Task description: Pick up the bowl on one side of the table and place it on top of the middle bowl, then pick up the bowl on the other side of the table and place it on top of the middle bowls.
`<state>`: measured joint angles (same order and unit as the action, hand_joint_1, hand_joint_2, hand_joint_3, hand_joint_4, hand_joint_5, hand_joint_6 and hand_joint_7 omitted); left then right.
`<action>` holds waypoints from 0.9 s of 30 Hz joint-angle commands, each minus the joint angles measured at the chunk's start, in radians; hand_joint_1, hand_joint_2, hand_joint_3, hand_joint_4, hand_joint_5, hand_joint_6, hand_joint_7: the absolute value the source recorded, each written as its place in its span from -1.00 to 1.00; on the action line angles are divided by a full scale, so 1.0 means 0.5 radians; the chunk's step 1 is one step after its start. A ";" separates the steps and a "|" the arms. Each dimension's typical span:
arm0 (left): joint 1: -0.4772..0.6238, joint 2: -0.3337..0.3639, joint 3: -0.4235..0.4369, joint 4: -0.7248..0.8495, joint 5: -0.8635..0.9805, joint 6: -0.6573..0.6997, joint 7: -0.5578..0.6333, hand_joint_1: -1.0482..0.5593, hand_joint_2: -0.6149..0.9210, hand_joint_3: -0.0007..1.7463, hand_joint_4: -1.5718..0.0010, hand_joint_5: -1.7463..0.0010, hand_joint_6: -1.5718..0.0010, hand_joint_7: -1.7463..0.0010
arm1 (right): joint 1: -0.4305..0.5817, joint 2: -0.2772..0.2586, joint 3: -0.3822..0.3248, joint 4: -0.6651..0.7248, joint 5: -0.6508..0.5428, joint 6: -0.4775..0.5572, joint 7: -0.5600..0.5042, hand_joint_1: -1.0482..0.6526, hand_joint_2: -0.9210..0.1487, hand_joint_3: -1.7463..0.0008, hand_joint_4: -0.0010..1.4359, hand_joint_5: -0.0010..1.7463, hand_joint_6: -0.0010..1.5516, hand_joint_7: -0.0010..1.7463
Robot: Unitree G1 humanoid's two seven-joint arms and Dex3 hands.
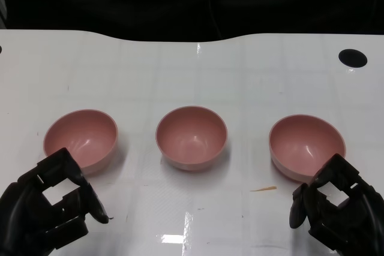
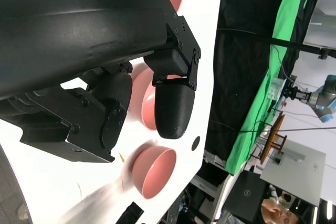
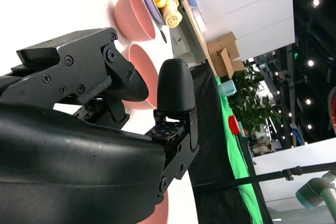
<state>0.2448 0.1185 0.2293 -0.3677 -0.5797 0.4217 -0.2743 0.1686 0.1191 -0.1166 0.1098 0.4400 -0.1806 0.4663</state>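
1. Table (image 1: 198,76): white, bearing three pink bowls in a row, well apart, all upright.
2. Left bowl (image 1: 80,138): just beyond the left hand, not held.
3. Middle bowl (image 1: 192,136): alone at centre, nothing stacked in it.
4. Right bowl (image 1: 306,146): just beyond the right hand, its near rim partly hidden by the fingers.
5. Left hand (image 1: 51,205): fingers nearly closed, holding nothing.
6. Right hand (image 1: 336,208): fingers nearly closed, holding nothing.
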 commanded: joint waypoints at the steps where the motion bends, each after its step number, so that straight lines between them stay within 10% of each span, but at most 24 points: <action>1: -0.024 0.019 0.011 0.023 -0.010 -0.003 -0.002 0.65 1.00 0.66 -0.24 -1.00 0.10 -1.00 | -0.018 -0.026 -0.020 0.015 0.040 0.008 0.013 0.23 -0.63 -0.25 0.14 1.00 -0.30 0.96; 27: -0.001 -0.013 -0.010 0.007 0.079 -0.114 0.019 0.68 1.00 0.61 -0.17 -1.00 0.15 -1.00 | -0.018 -0.041 -0.018 0.026 0.014 -0.013 0.032 0.23 -0.62 -0.26 0.15 1.00 -0.27 0.92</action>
<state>0.2436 0.1117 0.2245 -0.3621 -0.5561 0.3976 -0.2739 0.1638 0.1170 -0.1192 0.1281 0.4345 -0.1808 0.4721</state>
